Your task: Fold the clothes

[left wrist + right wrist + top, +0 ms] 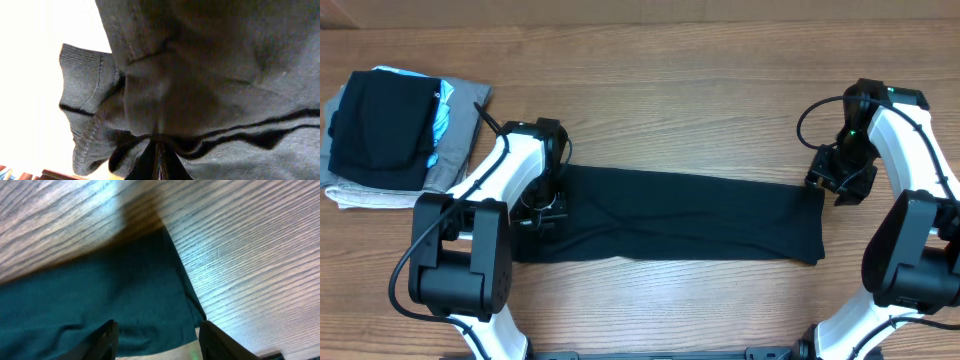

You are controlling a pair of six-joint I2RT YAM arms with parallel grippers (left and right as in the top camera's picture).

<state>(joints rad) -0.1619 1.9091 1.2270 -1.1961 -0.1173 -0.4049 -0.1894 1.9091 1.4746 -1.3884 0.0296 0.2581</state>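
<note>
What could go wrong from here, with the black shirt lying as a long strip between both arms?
1. The left gripper is shut on bunched layers of the black T-shirt; pulling may drag the strip and spoil the fold.
2. The right gripper is open with only the shirt's corner between its fingers; closing may catch a thin edge or miss.
3. The folded stack sits near the left arm; a wide swing might knock it.

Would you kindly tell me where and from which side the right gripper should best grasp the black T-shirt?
Probably the right edge of the black T-shirt, near its far corner, coming from the right. It lies flat as a long strip, so only edges offer a lip; the open right gripper hovers by that corner; the left gripper pinches the opposite end.
</note>
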